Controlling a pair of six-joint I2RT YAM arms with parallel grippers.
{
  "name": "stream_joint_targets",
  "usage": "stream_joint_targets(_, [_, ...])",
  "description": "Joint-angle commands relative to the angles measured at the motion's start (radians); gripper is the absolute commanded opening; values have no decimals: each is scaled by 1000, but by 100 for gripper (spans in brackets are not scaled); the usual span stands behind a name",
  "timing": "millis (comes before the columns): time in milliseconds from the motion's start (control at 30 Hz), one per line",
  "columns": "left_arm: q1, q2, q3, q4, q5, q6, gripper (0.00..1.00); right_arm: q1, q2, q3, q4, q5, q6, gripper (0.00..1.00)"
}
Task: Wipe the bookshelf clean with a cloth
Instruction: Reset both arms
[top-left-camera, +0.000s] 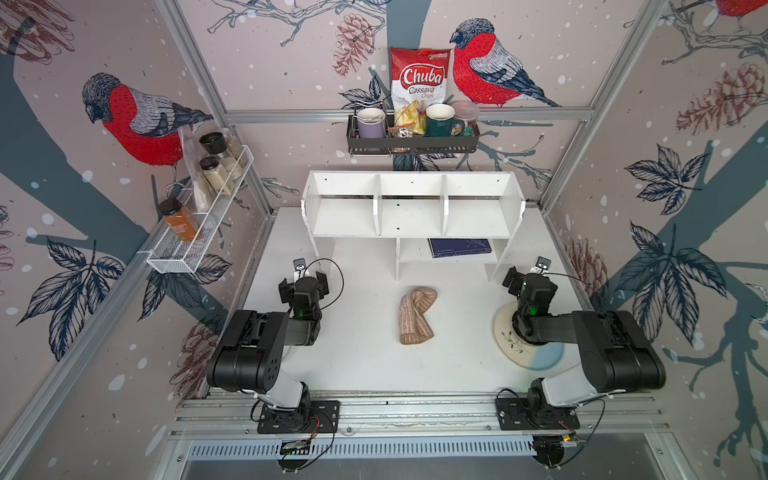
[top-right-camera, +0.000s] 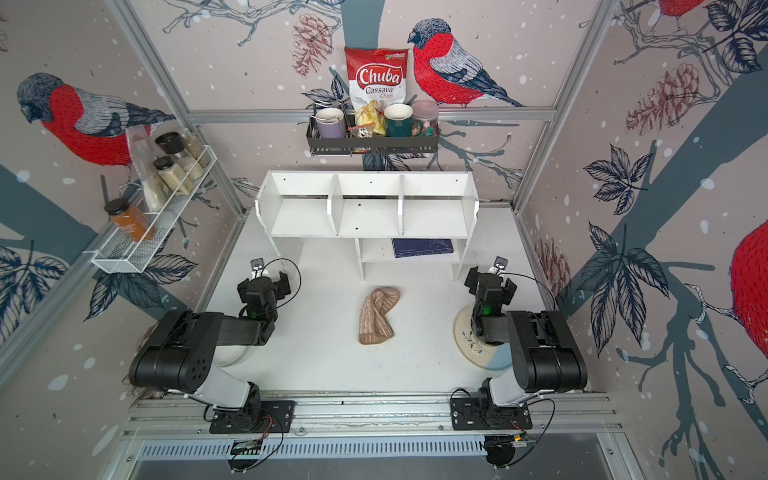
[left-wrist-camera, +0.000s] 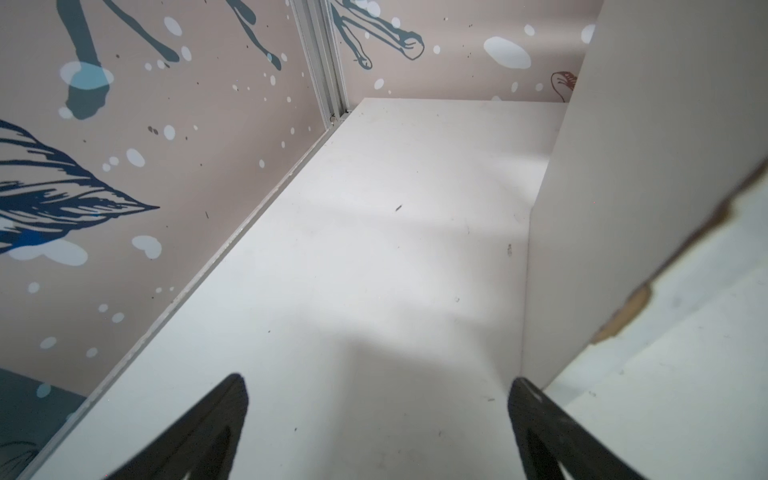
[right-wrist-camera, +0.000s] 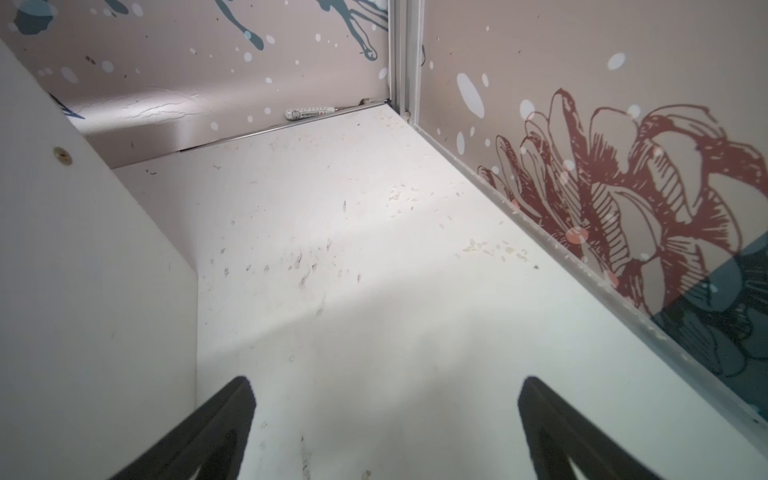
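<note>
Hanging wide open over the table (top-left-camera: 361, 365), gripping nothing: left gripper (left-wrist-camera: 376, 384), right gripper (right-wrist-camera: 384, 384). Lying bunched up mid-frame in both top views: the cloth (top-left-camera: 417, 316). Standing behind it, upper middle: the bookshelf (top-left-camera: 411, 216), holding maybe a dark book (top-left-camera: 460, 248) lower right.

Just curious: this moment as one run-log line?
wiping: not begun | cloth: on table, untouched | left gripper: open, empty | right gripper: open, empty

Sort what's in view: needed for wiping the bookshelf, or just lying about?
Job: bookshelf; cloth, not yet picked up.
Lying about: blue book on the lower shelf; plate; black wall rack; white mesh rack.
</note>
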Motion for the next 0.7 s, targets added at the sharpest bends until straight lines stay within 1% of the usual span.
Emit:
stream_joint_targets(0, [-18,0,7,59,-29,38,98,7,-10,7,38,-14,-24,100])
stream_joint_targets(33, [-33,22,-3,105,-47,55,98,10,-9,5,41,-10,-26,100])
stream_joint_targets(67, [-49,24,-12,111,-72,66,98,8,-13,8,33,-10,-23,100])
stream_joint_targets(167, [-59,33,-21,150,-88,81,98,8,-12,9,34,-9,-23,100])
stream_joint_targets(233, [-61,25,-18,129,-91,76,98,9,-12,8,30,-9,-23,100])
stream_joint_targets(300, [-65,32,-21,151,-95,83,98,9,-12,8,31,-9,-23,100])
stream_joint_targets(667, [-64,29,-12,131,-95,82,98,8,-12,8,31,-9,-23,100])
